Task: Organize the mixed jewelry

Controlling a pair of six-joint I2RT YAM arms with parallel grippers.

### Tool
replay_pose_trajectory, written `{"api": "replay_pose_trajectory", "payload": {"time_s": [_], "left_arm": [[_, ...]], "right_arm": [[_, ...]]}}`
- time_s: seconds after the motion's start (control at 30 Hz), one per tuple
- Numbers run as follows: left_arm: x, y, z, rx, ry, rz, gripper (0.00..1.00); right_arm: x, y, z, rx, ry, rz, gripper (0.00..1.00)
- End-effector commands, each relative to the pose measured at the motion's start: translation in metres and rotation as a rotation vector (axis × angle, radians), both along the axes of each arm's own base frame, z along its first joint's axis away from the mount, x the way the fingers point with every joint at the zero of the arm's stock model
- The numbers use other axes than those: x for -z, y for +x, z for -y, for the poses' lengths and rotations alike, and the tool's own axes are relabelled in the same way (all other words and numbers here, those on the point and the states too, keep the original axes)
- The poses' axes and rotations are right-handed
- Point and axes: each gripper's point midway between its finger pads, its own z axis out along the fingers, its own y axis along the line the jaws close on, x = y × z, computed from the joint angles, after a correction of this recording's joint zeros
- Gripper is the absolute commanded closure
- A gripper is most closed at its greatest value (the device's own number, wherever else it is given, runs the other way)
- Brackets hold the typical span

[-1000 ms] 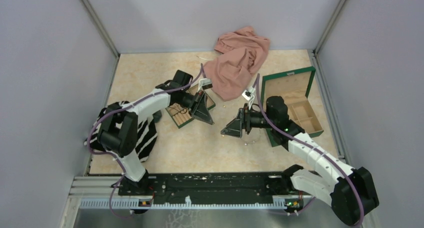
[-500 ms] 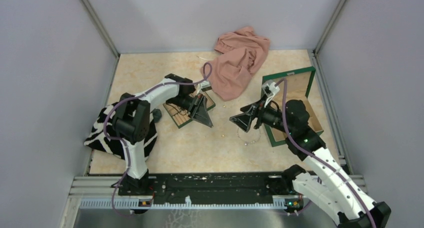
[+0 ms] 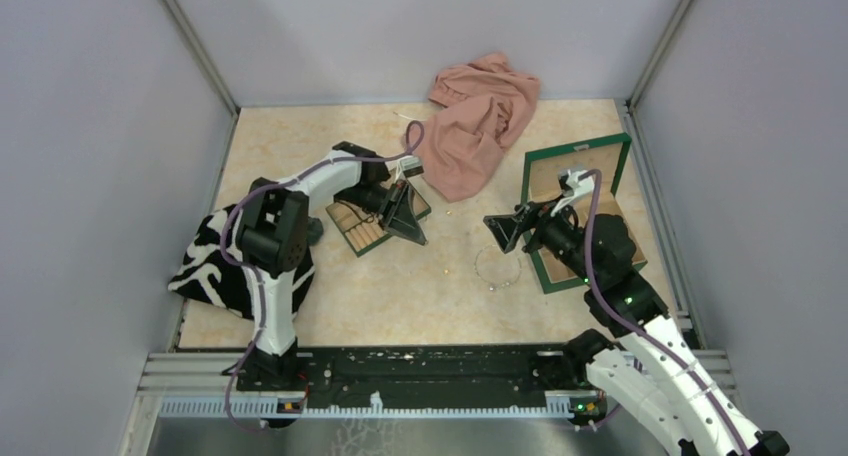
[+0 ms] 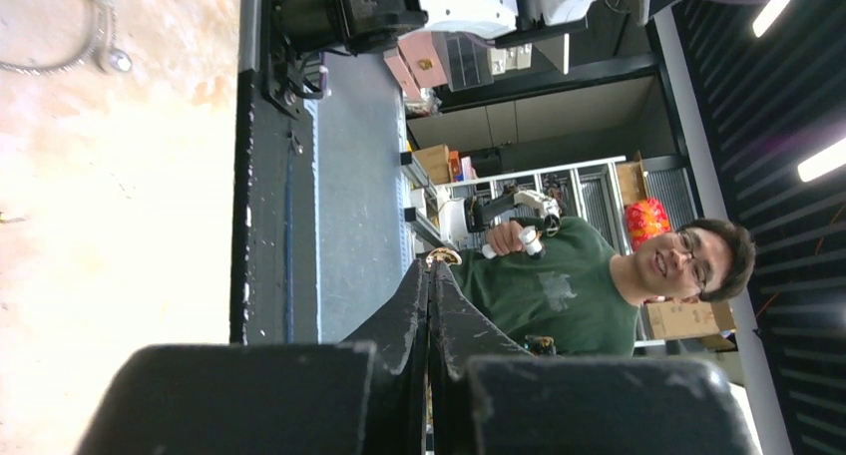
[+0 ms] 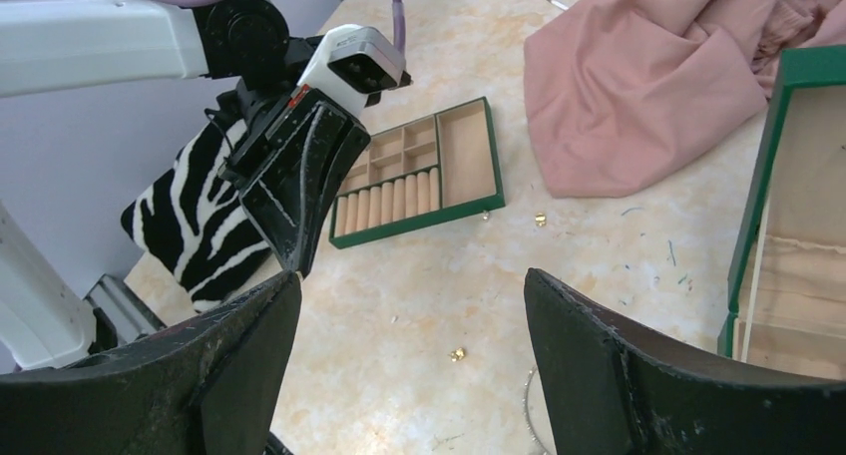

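Loosely looped chain lies on the bench, both pincers clear of it

Nearest, a thin silvery-white chain necklace (image 3: 492, 287) lies in an open round loop on the pale marbled bench (image 3: 400, 301), with a small bead end on its near side. A tiny gold-coloured speck (image 3: 444, 269) rests to its left, apart from the loop. Just beyond the loop hangs the right pincer (image 3: 503, 232), its fingers spread wide and holding nothing. Left of that, the left pincer (image 3: 419, 240) has its fingers pressed together. The wrist view shows a gold glint at their tip, but I cannot tell whether it is pinched. Behind this pincer sits a small green-edged slotted tray (image 3: 360, 231). To the right, a green wooden compartment box (image 3: 570, 171) stands open. A crumpled pink cloth (image 3: 475, 126) lies farthest back.
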Motion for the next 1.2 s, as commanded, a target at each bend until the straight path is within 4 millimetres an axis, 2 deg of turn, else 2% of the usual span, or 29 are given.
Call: {"api": "replay_pose_trajectory", "payload": {"time_s": [0.0,0.1,0.27,0.37,0.4,0.43,0.47,0.53,0.6,0.7,0.8,0.97,1.0,1.1,1.17], "left_arm": [[-0.038,0.029,0.015,-0.072,-0.200,-0.052,1.00],[-0.034,0.044,0.022,-0.051,-0.148,-0.082,1.00],[-0.025,0.066,0.032,-0.023,-0.054,-0.081,1.00],[-0.018,0.074,0.036,-0.012,0.049,-0.067,1.00],[0.003,0.085,0.039,-0.043,0.147,0.003,1.00],[0.014,0.098,0.041,-0.133,0.268,0.051,1.00],[0.015,0.113,0.043,-0.237,0.317,0.131,1.00],[0.005,0.128,0.040,-0.357,0.354,0.178,1.00],[0.004,0.136,0.037,-0.405,0.423,0.204,1.00],[0.022,0.142,0.026,-0.479,0.578,0.224,1.00],[0.042,0.146,0.007,-0.567,0.733,0.262,1.00],[0.071,0.166,-0.046,-0.800,1.016,0.475,1.00],[0.073,0.167,-0.053,-0.828,1.043,0.499,1.00],[0.062,0.166,-0.063,-0.906,1.028,0.537,1.00],[0.056,0.170,-0.081,-0.991,1.056,0.597,1.00]], "right_arm": [[0.001,0.005,0.008,0.049,-0.006,0.000,0.18],[-0.001,0.004,0.007,0.046,0.003,-0.006,0.18],[-0.019,-0.001,0.005,0.024,0.043,0.027,0.18],[-0.017,-0.003,-0.001,-0.015,0.031,0.029,0.18],[-0.015,-0.003,-0.002,-0.020,0.027,0.025,0.18],[-0.013,-0.003,-0.003,-0.022,0.023,0.015,0.18],[-0.011,-0.002,-0.003,-0.022,0.020,0.009,0.18],[-0.008,-0.001,-0.002,-0.012,0.019,-0.004,0.19],[-0.005,0.000,0.000,0.003,0.022,-0.013,0.19],[-0.001,0.000,0.003,0.018,0.026,-0.015,0.19],[0.007,0.002,0.003,0.020,0.003,-0.028,0.19],[0.022,0.006,-0.003,-0.009,-0.045,-0.072,0.19],[0.024,0.007,-0.004,-0.009,-0.043,-0.076,0.19],[0.026,0.008,-0.005,-0.011,-0.038,-0.079,0.20],[0.028,0.007,-0.004,-0.006,-0.045,-0.088,0.21]]}}
